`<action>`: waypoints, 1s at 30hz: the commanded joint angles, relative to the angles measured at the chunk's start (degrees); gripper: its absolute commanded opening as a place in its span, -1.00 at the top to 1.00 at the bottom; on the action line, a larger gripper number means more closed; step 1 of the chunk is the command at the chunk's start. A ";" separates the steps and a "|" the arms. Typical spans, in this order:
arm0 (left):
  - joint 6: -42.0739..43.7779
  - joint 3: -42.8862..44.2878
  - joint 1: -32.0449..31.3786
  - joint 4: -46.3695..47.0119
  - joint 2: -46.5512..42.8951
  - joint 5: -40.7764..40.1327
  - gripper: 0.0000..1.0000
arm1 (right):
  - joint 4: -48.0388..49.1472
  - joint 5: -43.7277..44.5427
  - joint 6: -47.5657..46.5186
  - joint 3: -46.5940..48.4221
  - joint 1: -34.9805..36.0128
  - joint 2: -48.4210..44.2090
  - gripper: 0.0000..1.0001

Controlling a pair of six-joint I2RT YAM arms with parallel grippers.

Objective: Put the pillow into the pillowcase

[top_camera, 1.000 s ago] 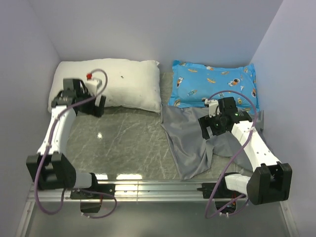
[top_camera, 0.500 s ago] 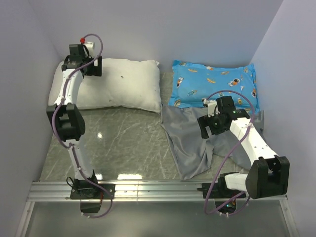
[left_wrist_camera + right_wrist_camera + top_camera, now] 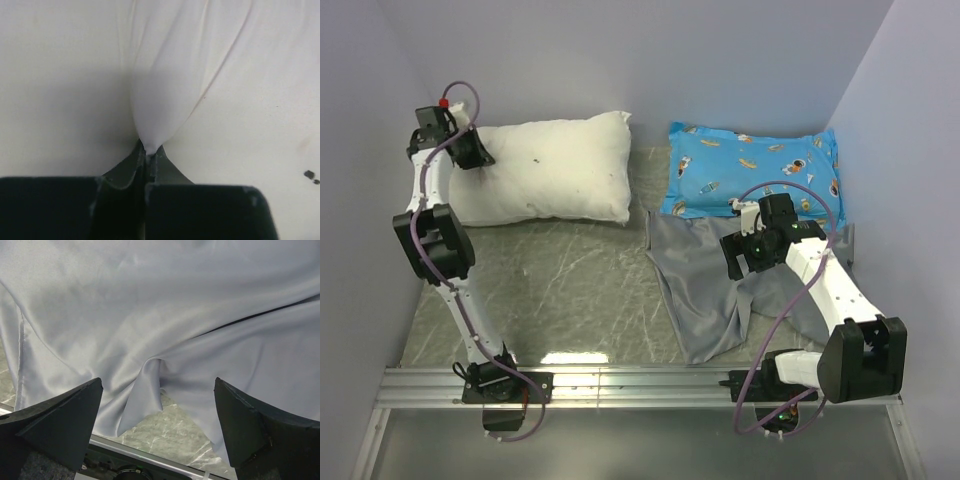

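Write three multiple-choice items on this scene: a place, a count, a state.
1. The pillowcase lies in front of: A) the blue printed pillow B) the pillow C) neither.
2. Pillows on the table: A) one B) two C) three.
3. The left gripper is: A) open B) shut on the pillow C) shut on the pillowcase.
Key: 1 A, grey fabric spreads from the blue printed pillow's near edge; 2 B, one white, one blue; 3 B, its wrist view shows white fabric pinched.
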 commanded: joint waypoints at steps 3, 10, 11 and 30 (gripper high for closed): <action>3.04 -0.12 4.34 -14.79 -9.81 0.06 0.99 | 0.27 -0.88 0.37 2.22 0.24 -2.00 -1.00; 4.72 -3.35 6.63 -23.41 -23.68 -5.12 0.99 | -0.17 -1.58 0.37 2.57 0.25 -2.70 -1.00; 4.28 -7.72 6.71 -23.85 -25.72 -6.01 0.99 | -0.26 -1.58 0.28 2.74 0.24 -2.70 -1.00; -21.12 -30.69 6.80 -28.34 -57.54 -20.85 0.99 | -1.14 -6.68 -0.25 6.79 0.33 -0.07 -1.00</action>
